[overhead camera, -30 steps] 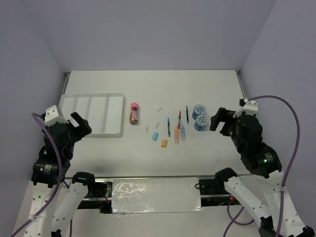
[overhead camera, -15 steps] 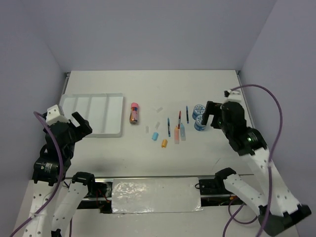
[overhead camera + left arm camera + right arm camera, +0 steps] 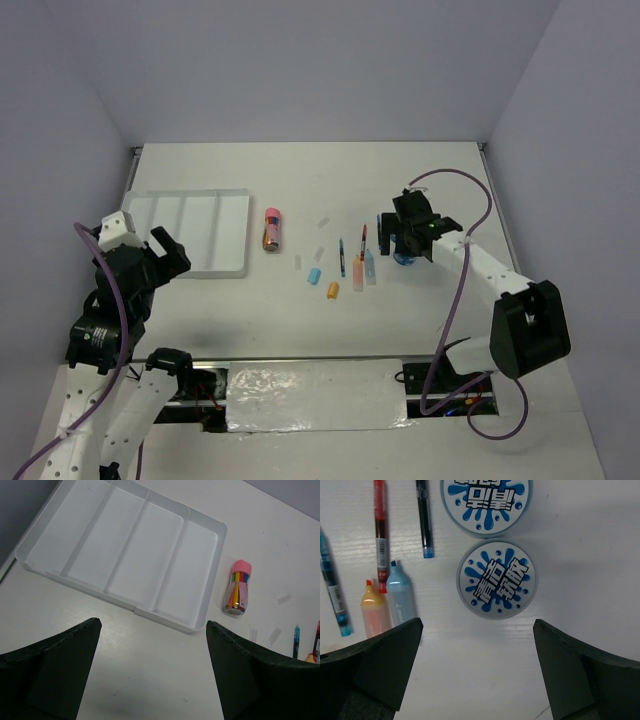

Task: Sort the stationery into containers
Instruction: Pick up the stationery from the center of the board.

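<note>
Right claw (image 3: 476, 624) hangs wide open and empty, pointing down at a slant over the near roll (image 3: 496, 579). This roll is a round blue-and-white disc lying flat on the table (image 3: 300, 180), toward its right edge. The two fingers are still above the roll without touching it. They are probably spread this far because the roll is the widest piece here. A far roll (image 3: 487, 500) lies just beyond it, nearly touching.

Toward the table's middle lie a blue pen (image 3: 423, 515), a red pen (image 3: 380, 530) and a teal pen (image 3: 332, 590), roughly parallel. A light-blue marker (image 3: 400, 592) and a peach marker (image 3: 374, 612) lie side by side at the red pen's near end. Farther left are an orange piece (image 3: 333, 291), a light-blue piece (image 3: 314, 274) and a few clear pieces (image 3: 319, 252). Each of these lies apart from the others, which should let them be picked up one at a time.

A pink-capped cylinder (image 3: 239, 587) lies on its side just right of the tray (image 3: 130, 545). The tray is white, sits by the table's left edge, and is divided into four long compartments. All four are empty, so no sorting has been done.

Left claw (image 3: 153, 622) is also open and empty. It is held above bare table by the tray's near rim, and appears to be waiting within reach of the tray and the cylinder.
</note>
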Available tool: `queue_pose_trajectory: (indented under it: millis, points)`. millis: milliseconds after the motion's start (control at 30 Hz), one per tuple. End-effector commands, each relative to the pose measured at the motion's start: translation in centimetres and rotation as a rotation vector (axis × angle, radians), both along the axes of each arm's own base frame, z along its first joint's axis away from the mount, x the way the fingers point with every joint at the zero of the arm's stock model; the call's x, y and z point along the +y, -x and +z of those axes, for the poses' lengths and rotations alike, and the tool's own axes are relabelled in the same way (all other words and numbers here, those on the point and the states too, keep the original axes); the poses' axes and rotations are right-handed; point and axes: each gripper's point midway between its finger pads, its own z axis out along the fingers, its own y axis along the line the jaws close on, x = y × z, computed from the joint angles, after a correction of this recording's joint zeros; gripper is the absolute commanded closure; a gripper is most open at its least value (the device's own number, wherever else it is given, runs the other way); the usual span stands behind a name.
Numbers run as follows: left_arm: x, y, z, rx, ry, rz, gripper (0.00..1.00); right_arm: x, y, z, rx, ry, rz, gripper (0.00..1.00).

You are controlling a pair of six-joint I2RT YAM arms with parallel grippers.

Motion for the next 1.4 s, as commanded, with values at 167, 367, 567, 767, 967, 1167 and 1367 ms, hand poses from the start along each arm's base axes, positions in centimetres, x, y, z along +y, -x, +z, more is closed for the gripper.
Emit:
queue_pose_trajectory:
  millis: [167, 367, 567, 767, 967, 1167, 1367]
  points:
    - [-0.8, -0.8, 0.5, -0.023, 0.014, -0.036, 0.01, -1.3, -2.7, -0.7, -0.044, 0.0, -0.026, 0.0]
    - [-0.9, -0.9, 0.4, -0.019, 0.012, -0.045, 0.01, -1.4, -3.9, -2.1, -0.008, -0.037, -0.019, 0.0]
    - [-1.1, -0.9, 0.5, -0.024, 0.013, -0.053, 0.01, -1.2, -4.1, -3.3, 0.03, -0.045, -0.013, 0.13]
    - [-1.3, -1.1, 0.3, -0.017, 0.013, -0.062, 0.01, -2.1, -3.4, -2.4, -0.005, -0.022, -0.05, 0.47]
    - [-1.4, -1.3, 0.1, -0.006, 0.011, -0.069, 0.01, -2.5, -2.6, -0.2, -0.054, -0.03, -0.063, 0.64]
    - [-1.4, -1.3, 0.1, -0.007, 0.011, -0.069, 0.01, -1.2, -1.8, 4.4, -0.136, -0.077, -0.021, 0.67]
    - [-0.6, -0.9, 0.4, -0.015, 0.007, -0.023, 0.01, 5.3, -2.1, 11.6, -0.255, -0.225, 0.152, 0.66]
